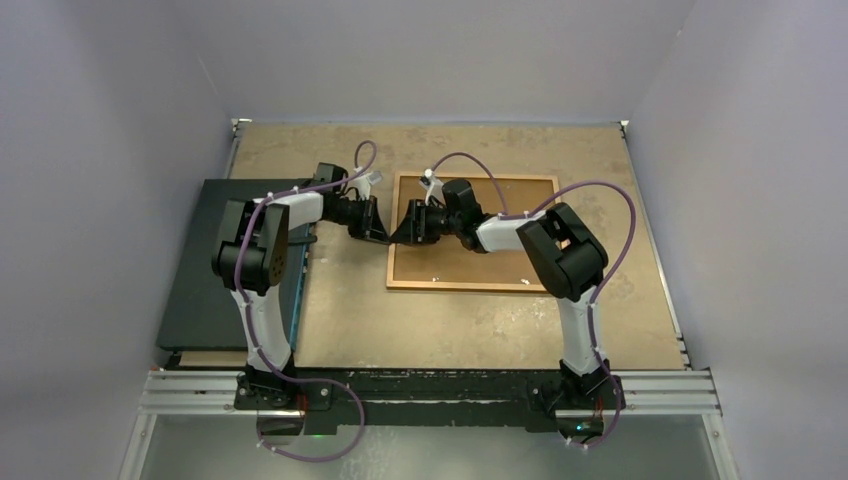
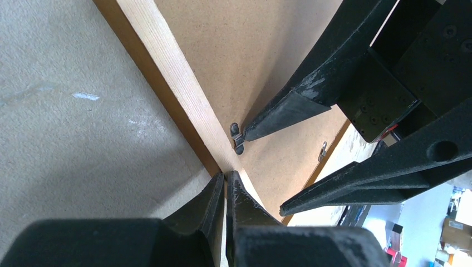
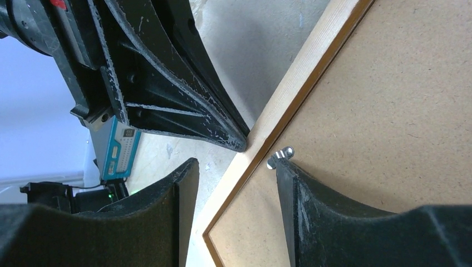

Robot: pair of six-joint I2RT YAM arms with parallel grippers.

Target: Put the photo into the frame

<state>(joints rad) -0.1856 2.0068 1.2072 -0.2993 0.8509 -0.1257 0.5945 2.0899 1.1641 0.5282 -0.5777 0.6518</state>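
Top external first: the frame (image 1: 460, 285) lies back-up on the table (image 1: 450, 335), long axis running left to right, with the backing board (image 1: 490, 262) filling it. I can't spot the photo anywhere, so no idea where it is. Both arms reach for the frame's left short rail with wrists pitched down. The left gripper (image 1: 378, 232) is just outside the rail and the right gripper (image 1: 408, 228) just inside it. A dark flat box (image 1: 205, 290) sits well off the frame's left side.

Left wrist: fingers pressed together, tips at that rail's outer edge, apparently gripping nothing.

Right wrist: jaws partly apart, straddling the rail and holding nothing. The inner fingertip touches a small metal turn clip (image 3: 280, 156) on the board. My guess is the next move hinges on that clip, and the right arm's already on it.
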